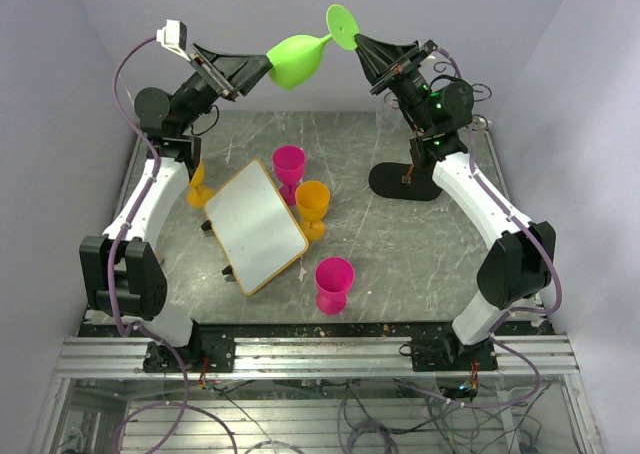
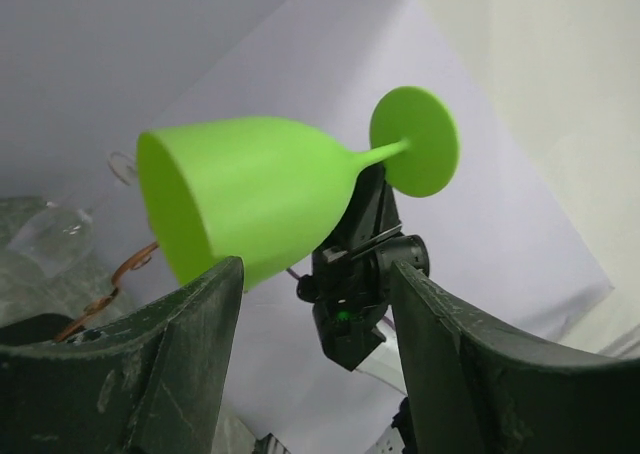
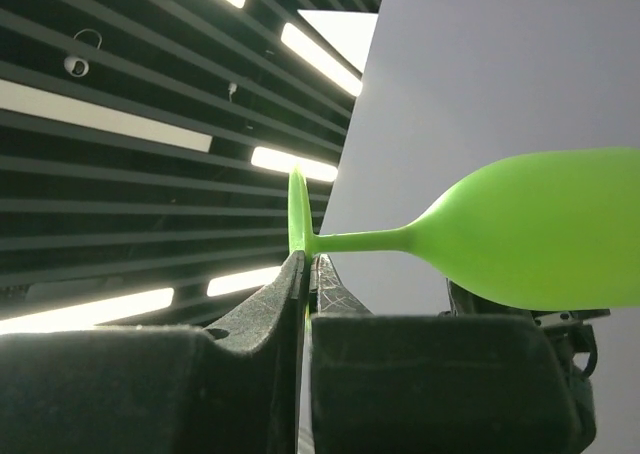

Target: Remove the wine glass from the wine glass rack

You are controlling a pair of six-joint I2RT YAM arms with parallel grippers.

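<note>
A lime green wine glass is held on its side, high above the table's back. My right gripper is shut on the edge of its round foot, seen edge-on between the pads in the right wrist view; the bowl points away. My left gripper is open, its fingers wide apart, with the bowl just past the tip of its left finger. The wine glass rack's flat black oval base lies on the table under the right arm; its wire arms are mostly hidden behind that arm.
On the grey table stand a pink cup, an orange cup, another pink cup nearer the front, and an orange cup behind the left arm. A white board with a wooden rim lies tilted at centre left.
</note>
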